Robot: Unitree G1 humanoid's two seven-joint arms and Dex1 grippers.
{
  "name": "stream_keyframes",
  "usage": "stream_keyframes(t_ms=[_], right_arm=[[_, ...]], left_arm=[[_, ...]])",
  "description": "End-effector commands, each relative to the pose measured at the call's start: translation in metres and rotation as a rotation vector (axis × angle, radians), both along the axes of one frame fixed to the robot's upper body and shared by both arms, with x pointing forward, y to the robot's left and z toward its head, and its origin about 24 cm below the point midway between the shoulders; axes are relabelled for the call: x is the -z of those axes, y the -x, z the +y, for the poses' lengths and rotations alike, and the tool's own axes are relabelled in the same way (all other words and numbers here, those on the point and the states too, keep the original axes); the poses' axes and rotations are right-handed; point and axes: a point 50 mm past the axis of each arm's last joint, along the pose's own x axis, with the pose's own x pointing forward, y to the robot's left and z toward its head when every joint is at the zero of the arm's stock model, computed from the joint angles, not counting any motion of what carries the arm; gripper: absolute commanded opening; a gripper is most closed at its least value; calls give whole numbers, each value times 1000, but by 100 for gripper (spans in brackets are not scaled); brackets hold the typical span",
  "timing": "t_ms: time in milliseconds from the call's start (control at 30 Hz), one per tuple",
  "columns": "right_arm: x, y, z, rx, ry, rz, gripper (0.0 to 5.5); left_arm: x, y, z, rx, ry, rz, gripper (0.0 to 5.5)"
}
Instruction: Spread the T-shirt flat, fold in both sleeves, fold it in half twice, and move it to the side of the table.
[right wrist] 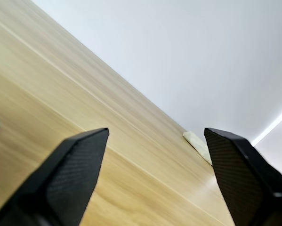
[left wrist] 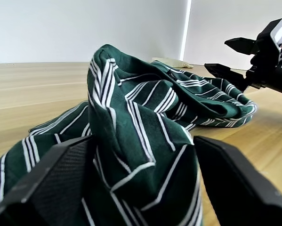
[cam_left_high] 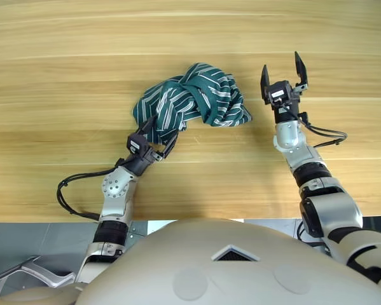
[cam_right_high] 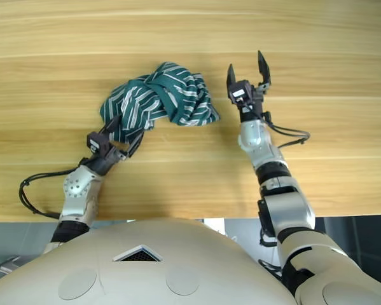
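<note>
Where the near edge of the table (cam_left_high: pixel 44 213) runs along in front of the robot, both arms cross it and stretch out over the wood. A broad stretch of tabletop spreads to the left, to the right and on past the cloth towards the far edge.

Nearest is the left gripper (cam_left_high: pixel 163 130). Its fingers (left wrist: pixel 51 188) are spread wide and straddle a raised fold at the near left end of the T-shirt (cam_left_high: pixel 203 95), with the cloth bunched between them.

The T-shirt itself, green with white stripes, lies crumpled in a heap around the middle of the table, running away to the right of that gripper.

Just beside the heap's right end and a little farther out, the right gripper (cam_left_high: pixel 281 63) hangs over the wood. Its jaws are parted and hold nothing, and it does not touch the cloth.
</note>
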Motion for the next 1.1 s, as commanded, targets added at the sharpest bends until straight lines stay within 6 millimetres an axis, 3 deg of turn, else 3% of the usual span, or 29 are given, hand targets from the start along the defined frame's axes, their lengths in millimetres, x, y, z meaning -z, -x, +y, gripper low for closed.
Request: stream_keyframes(t_ms=[33, 433, 633, 1000, 1100], right_arm=[[-1, -2, 3, 7, -1, -9, 376], [8, -1, 7, 15, 6, 27, 376], [9, -1, 9, 10, 10, 32, 376], [10, -1, 12, 8, 11, 30, 376], [11, -1, 13, 8, 13, 35, 376]], left_arm=[[6, 0, 2, -16, -43, 48, 378], [-21, 12, -4, 76, 159, -77, 378], [-10, -5, 9, -49, 146, 36, 378], [-3, 1, 5, -6, 38, 66, 378], [-9, -2, 7, -20, 82, 38, 329]])
